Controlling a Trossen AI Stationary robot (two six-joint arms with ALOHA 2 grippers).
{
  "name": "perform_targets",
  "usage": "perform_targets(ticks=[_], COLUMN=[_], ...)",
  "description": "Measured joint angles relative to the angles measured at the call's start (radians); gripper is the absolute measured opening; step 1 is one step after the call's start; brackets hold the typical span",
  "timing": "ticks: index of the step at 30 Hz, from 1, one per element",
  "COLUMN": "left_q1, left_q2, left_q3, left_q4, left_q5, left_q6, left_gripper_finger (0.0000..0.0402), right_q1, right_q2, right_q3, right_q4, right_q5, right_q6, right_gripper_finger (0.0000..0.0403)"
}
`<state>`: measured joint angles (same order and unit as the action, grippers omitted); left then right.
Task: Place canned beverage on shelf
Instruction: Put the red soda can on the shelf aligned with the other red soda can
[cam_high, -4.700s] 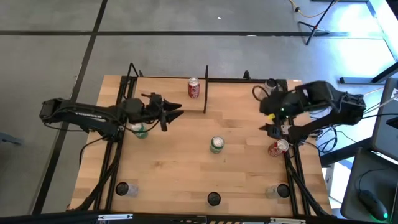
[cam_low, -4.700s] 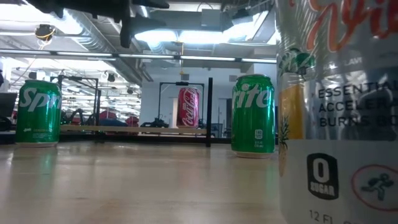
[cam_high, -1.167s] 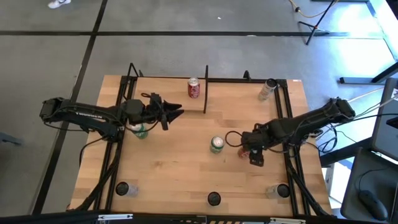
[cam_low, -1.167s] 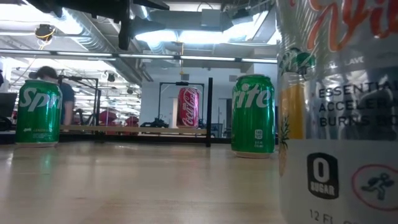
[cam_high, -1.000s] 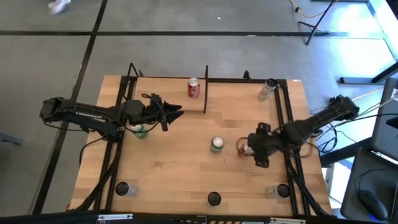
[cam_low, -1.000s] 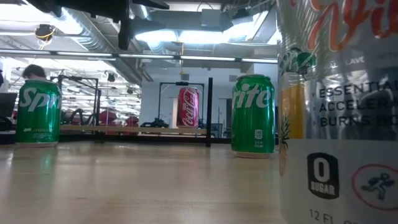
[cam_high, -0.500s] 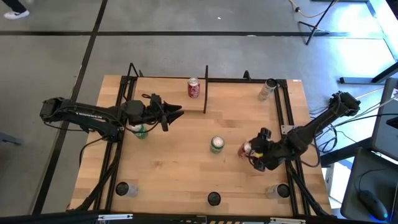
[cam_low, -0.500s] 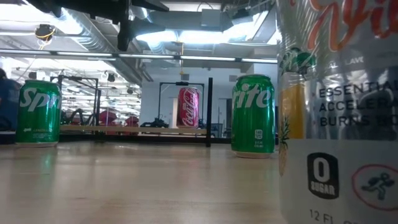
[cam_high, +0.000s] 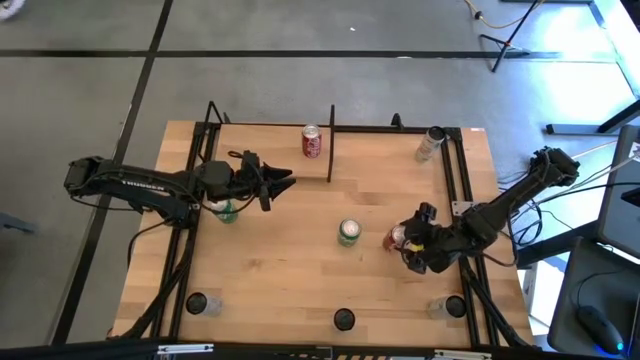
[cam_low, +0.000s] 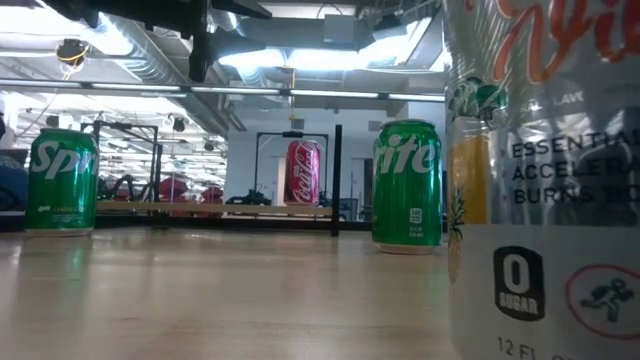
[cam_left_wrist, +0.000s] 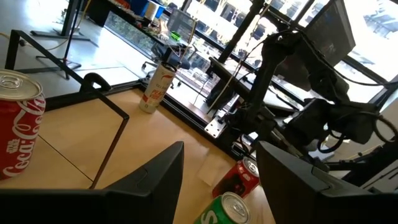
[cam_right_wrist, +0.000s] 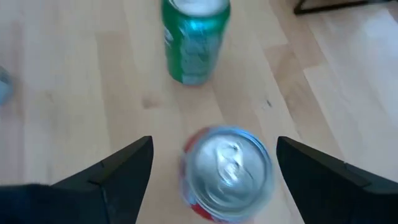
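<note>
red can between open right jaws

The left arm reaches in from the left edge of the tabletop. It lies long and level, pointing toward the middle of the back part. The left gripper is at its end, and its two dark fingers stand partly apart with nothing between them.

The right arm comes in from the right edge of the tabletop. It bends down and stretches toward the middle. The right gripper sits low near the front right part of the tabletop. Its fingers are spread wide and hold nothing.
</note>
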<state>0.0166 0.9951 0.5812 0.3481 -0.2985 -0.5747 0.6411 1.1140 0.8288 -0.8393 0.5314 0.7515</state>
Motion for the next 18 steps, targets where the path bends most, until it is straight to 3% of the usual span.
perform_targets(ticks=[5,10,18], left_q1=[0.0,0.0,0.0], left_q2=[0.0,0.0,0.0], left_q3=[0.0,0.0,0.0], left_q4=[0.0,0.0,0.001], left_q5=[0.0,0.0,0.0], left_q6=[0.0,0.0,-0.001], left_gripper_finger=[0.0195,0.0195,0.0195], right_q1=[0.0,0.0,-0.001], right_q2=[0.0,-0.003,-0.006], right_q3=[-0.063,-0.124,-0.123], right_q4=[0.051,0.152,0.188], right_q5=[-0.035,0.024,0.02], right_q6=[0.0,0.008,0.008], right_gripper_finger=[0.0328,0.0328,0.0328])
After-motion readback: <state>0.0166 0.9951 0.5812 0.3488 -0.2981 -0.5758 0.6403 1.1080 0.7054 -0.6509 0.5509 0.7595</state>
